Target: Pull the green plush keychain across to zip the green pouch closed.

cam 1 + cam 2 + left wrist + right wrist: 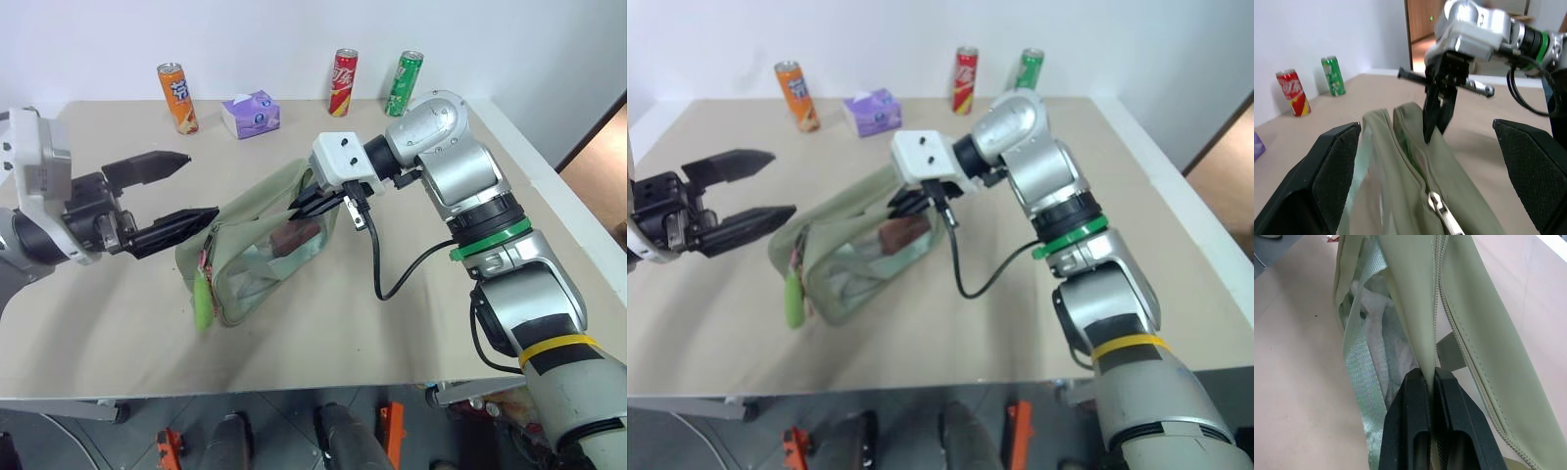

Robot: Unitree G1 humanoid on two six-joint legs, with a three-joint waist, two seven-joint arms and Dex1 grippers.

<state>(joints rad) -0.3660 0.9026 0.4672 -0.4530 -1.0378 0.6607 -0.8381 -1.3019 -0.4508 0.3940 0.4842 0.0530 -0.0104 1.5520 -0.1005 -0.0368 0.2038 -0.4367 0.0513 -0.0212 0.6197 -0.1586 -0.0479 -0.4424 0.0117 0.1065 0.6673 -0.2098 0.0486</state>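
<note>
Right claw (1430,377) is clamped on the pouch (260,250) edge; left claw (167,196) is spread apart at nine o'clock. Three cans (343,82) and one tissue box (251,114) are seen at twelve.

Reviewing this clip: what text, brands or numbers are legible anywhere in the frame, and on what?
Nothing reads with certainty.
Orange can: white marks, too small to read.
Red can: white script, too blurred to read.
Green can: pale marking, unreadable.
Purple tissue box: print, not legible.
Green pouch: no lettering visible.
</note>
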